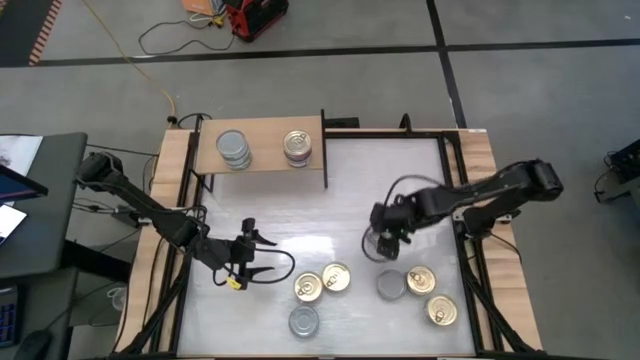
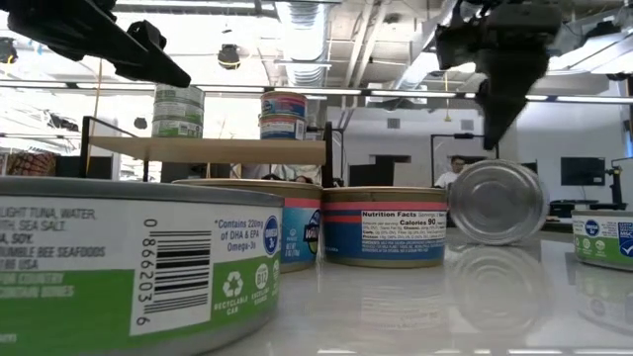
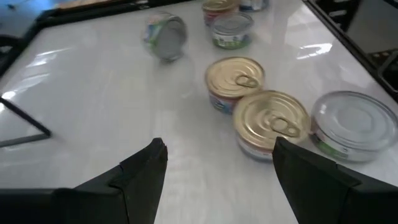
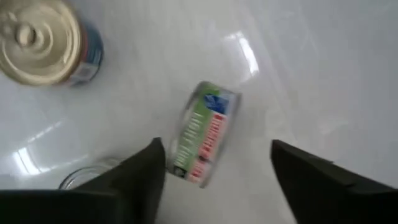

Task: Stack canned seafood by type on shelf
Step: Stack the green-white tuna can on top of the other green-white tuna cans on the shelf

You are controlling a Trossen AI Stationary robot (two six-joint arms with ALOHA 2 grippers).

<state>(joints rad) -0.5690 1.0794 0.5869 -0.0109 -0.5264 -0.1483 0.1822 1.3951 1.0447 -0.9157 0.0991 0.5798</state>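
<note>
The shelf point(image 1: 262, 150) stands at the table's far edge and bears a stack of silver-lidded tins point(image 1: 233, 148) and a stack of gold-lidded tins point(image 1: 297, 146). Loose tins stand near the front: two gold ones point(image 1: 322, 283) and a silver one point(image 1: 303, 321) by my left gripper point(image 3: 219, 146), which hovers open just short of them. One green-labelled tin point(image 4: 202, 134) lies on its side on the table at centre right, its silver end showing in the low view point(image 2: 495, 203). My right gripper point(image 4: 217, 149) hangs open above it, pointing down, clear of it.
A silver tin point(image 1: 391, 285) and two gold tins point(image 1: 420, 279) point(image 1: 441, 310) stand near the front right, close to the tipped tin. Wooden rails point(image 1: 175, 230) line the table's left and right sides. Bare white tabletop point(image 1: 320, 215) lies between the shelf and the loose tins.
</note>
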